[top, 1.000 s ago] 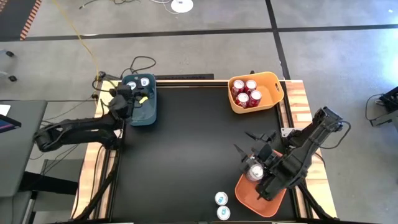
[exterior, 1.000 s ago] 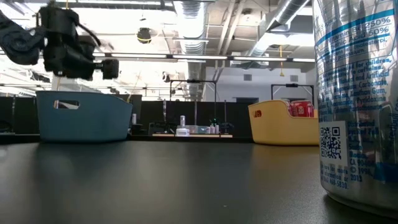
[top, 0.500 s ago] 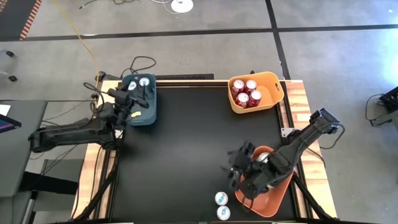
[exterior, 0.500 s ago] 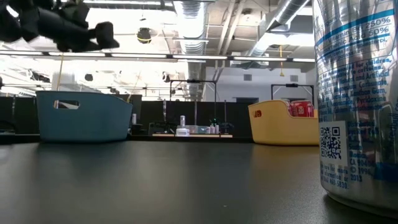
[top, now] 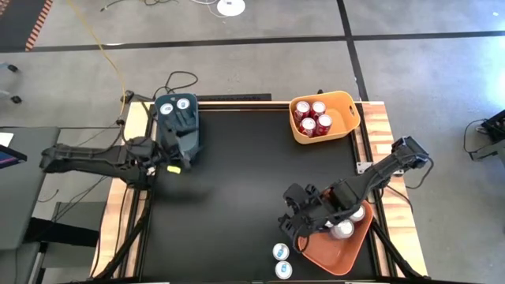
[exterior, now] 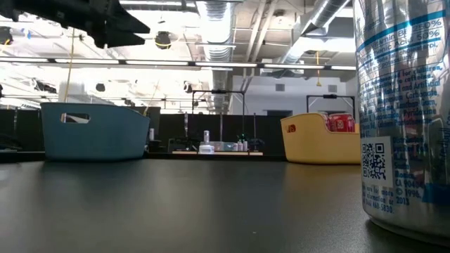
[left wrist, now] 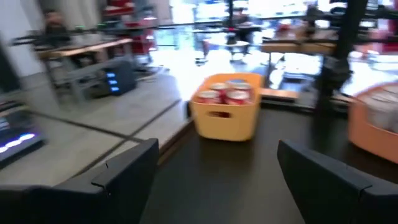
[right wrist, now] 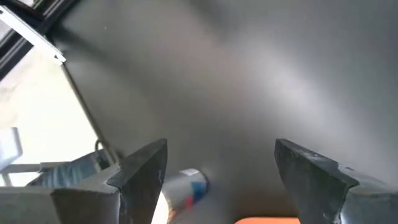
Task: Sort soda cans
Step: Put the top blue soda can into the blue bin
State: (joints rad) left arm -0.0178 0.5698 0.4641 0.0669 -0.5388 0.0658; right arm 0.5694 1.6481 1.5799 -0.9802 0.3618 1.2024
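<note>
Two soda cans (top: 280,252) (top: 283,270) with pale tops stand on the black table near its front edge. One of them fills the right of the low view as a silver can with blue print (exterior: 404,112). My right gripper (top: 286,221) hovers open just beyond them, tipped downward, and a can (right wrist: 186,186) shows past its fingers. A silver can (top: 341,229) sits in the orange tray (top: 331,256). My left gripper (top: 180,162) is open and level, beside the near end of the blue bin (top: 180,126), which holds two cans (top: 175,105).
A yellow bin (top: 325,117) with several red cans stands at the far right, also seen ahead of my left gripper as a yellow bin (left wrist: 227,112). The table's middle is bare black surface. Wooden table edges run along the left and right sides.
My left gripper has drawn back from over the blue bin toward the table's near-left, risen, and swung from pointing down to level. My right gripper has moved from over the orange tray toward the table's left and near edge, toward the two standing cans, turning as it went.
</note>
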